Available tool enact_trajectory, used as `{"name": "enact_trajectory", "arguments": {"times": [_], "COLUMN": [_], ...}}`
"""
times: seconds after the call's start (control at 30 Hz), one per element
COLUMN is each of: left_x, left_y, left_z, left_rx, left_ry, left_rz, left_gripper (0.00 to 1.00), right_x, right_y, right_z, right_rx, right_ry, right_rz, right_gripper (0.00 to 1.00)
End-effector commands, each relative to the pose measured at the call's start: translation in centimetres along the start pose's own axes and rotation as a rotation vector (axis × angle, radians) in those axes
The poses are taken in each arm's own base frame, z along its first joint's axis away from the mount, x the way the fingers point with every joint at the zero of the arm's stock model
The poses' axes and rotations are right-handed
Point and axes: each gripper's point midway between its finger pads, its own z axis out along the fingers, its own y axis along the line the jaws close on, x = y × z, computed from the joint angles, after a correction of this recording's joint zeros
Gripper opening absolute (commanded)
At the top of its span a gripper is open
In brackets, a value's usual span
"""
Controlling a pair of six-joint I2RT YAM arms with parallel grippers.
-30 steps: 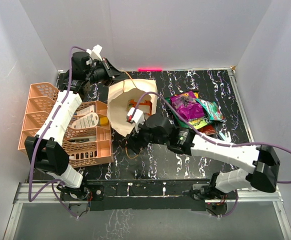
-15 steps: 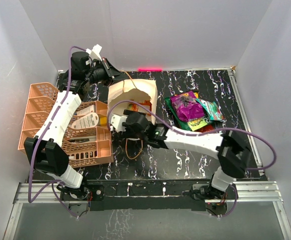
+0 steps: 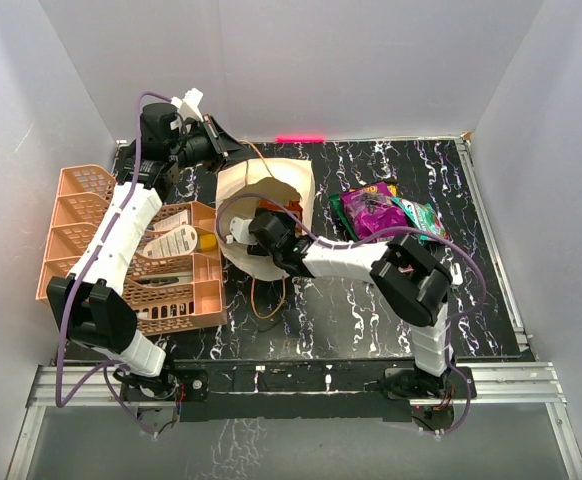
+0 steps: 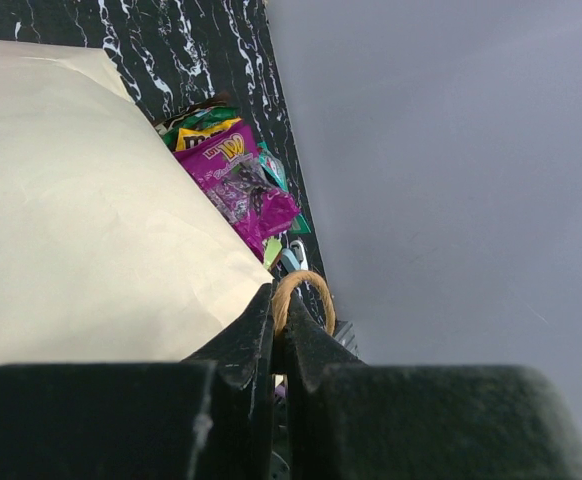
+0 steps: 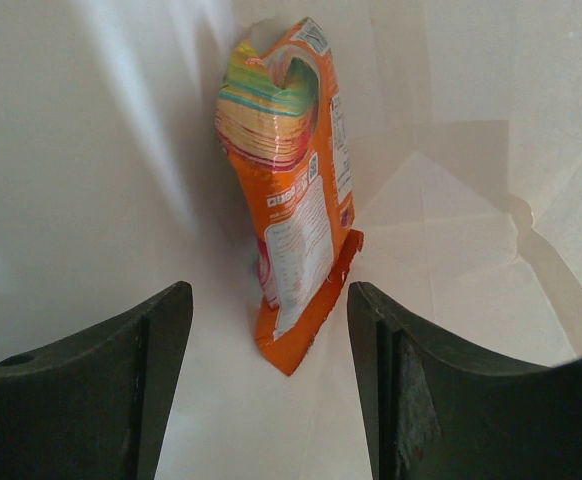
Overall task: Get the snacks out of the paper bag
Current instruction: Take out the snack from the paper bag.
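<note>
Your right claw (image 5: 269, 320) sits with jaws apart inside the paper bag (image 5: 91, 150), with an orange snack packet (image 5: 291, 200) standing between them, ungripped. Your left claw (image 4: 279, 325) is pinched tight on the bag's handle (image 4: 306, 285).

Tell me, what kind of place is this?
Probably a robotics test cell: white walls box in a black table, a left arm and right arm are bolted at its near edge, and a paper bag, snacks and orange basket lie as props.

The left arm (image 3: 121, 235) reaches to the far left, its left gripper (image 4: 279, 300) pinched tight on the paper bag (image 4: 71, 200) handle. The right arm (image 3: 341, 258) folds leftward, right gripper (image 5: 268, 295) jaws apart.
</note>
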Motion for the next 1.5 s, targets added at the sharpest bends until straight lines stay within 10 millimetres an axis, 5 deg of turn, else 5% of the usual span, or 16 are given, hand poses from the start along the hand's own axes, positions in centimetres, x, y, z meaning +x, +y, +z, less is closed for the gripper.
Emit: {"name": "enact_trajectory", "arguments": {"times": [0.0,0.47,0.77,0.93,1.13,1.27,1.47], "left_x": [-0.8,-0.6,-0.5,-0.6,-0.7,-0.8,-0.8], "left_y": [-4.0,-4.4,-4.0,-3.9,-3.6,-3.3,-3.0], "left_z": [-2.3,-2.7,-2.5,-2.3,-2.1,-1.9,-1.6], "left_rx": [0.082,0.090,0.085,0.079,0.072,0.066,0.061], "left_ry": [-0.040,-0.031,-0.027,-0.028,-0.032,-0.031,-0.029], "left_rz": [0.060,0.067,0.065,0.065,0.064,0.060,0.056], "left_gripper": [0.00,0.00,0.00,0.00,0.00,0.00,0.00], "right_x": [-2.0,2.0,0.4,-2.8,-4.8,-5.6,-7.5], "right_y": [-4.0,-4.0,-5.5,-5.8,-5.9,-3.8,0.1], "right_z": [1.6,8.2,6.9,4.1,-1.3,-5.5,-14.5], "right_rx": [0.118,0.196,0.191,0.110,0.070,-0.037,-0.302], "right_ry": [-0.055,0.095,0.040,-0.077,-0.155,-0.245,-0.514], "right_rz": [0.073,0.030,0.028,0.022,0.076,0.128,0.246], "right_gripper": [0.67,0.69,0.27,0.09,0.07,0.07,0.07]}}
